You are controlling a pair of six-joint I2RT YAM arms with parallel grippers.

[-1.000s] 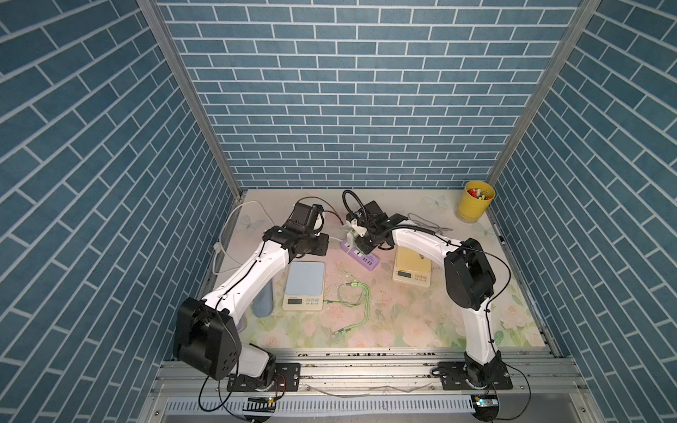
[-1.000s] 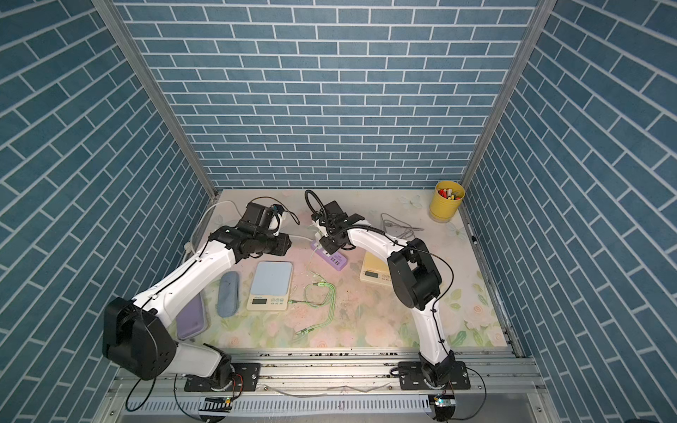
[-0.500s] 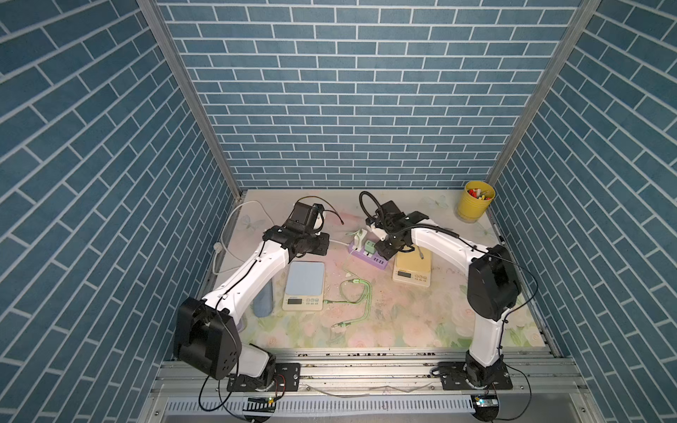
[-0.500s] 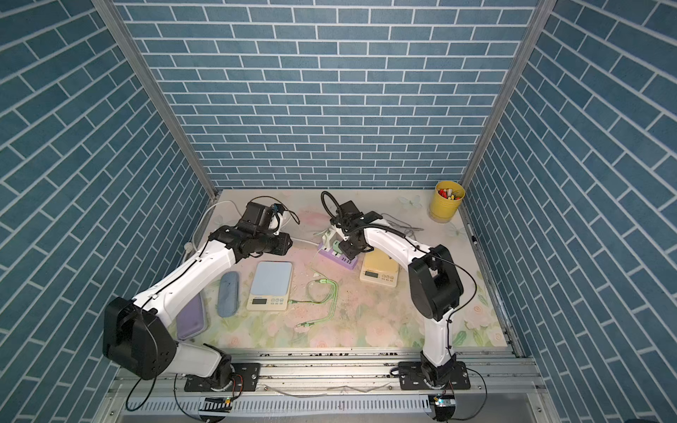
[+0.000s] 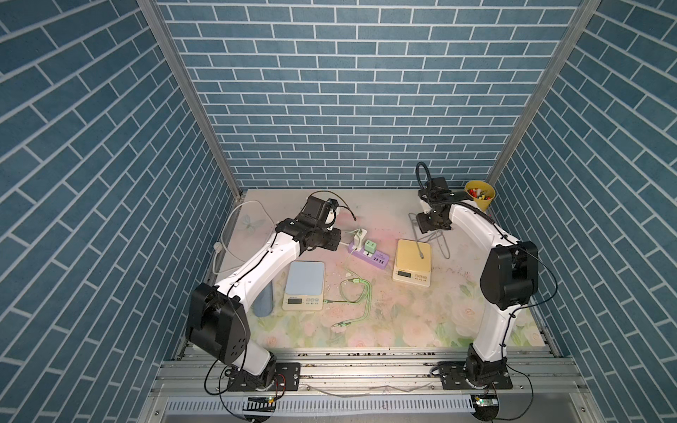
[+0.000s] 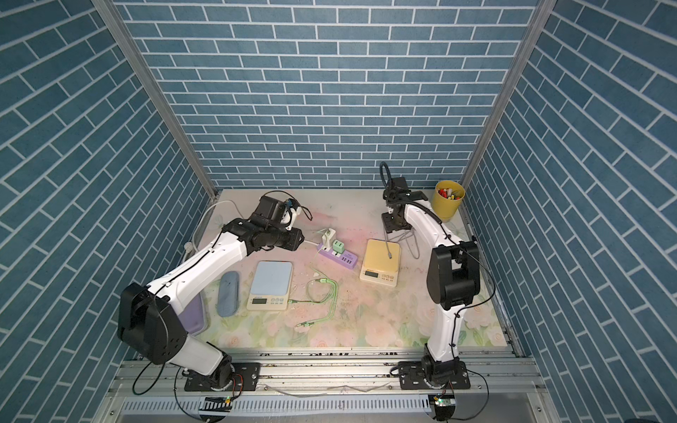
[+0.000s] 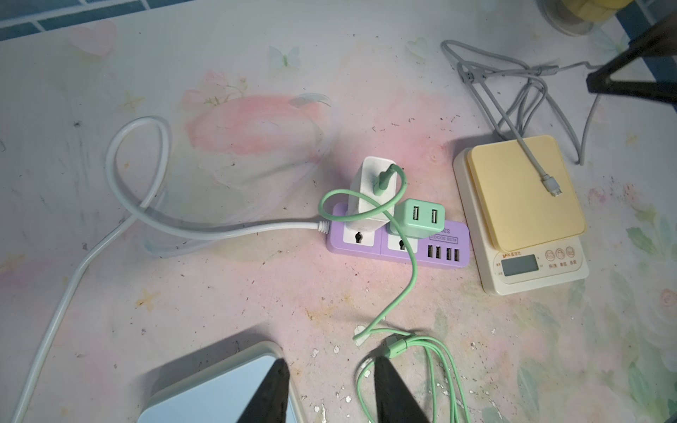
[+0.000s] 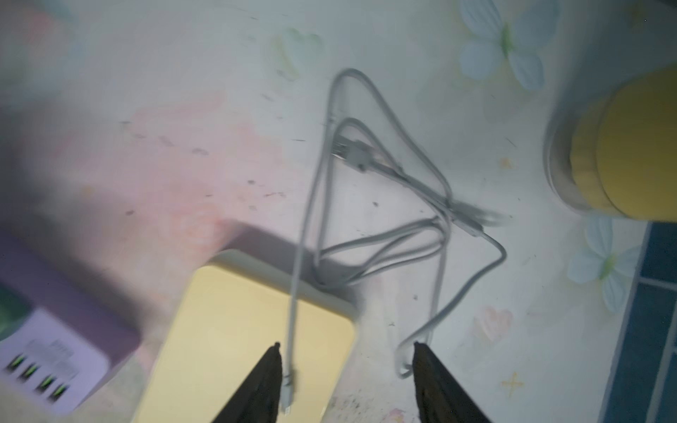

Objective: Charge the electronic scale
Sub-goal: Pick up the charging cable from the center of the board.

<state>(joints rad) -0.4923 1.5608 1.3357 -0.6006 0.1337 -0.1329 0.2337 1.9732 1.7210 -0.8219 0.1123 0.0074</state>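
I'm at the cable pickup, I reckon: my right gripper (image 8: 346, 344) hangs apart and empty over the grey cable (image 7: 524, 146), whose small plug lies on the yellow scale (image 5: 413, 262) beside the purple power strip (image 5: 368, 254). My left gripper (image 7: 329, 360) hovers apart, empty. Next I'd need to pinch a plug squarely.

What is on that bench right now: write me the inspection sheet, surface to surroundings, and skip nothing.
Surface: floral mat, speckled with crumbs.
Job's things: blue scale, yellow scale, purple power strip carrying a white charger and a green adapter.
Clutter: yellow cup of pens, blue-grey case, purple tray, partly hidden.
Grippers: left gripper open, empty, near the power strip; right gripper open, empty, near the grey cable.
Cables: green cable runs from the white charger to the blue scale's side; grey cable loose, one plug lying on the yellow scale; white lead feeds the strip.
Surroundings: blue brick-pattern walls, metal rail in front.
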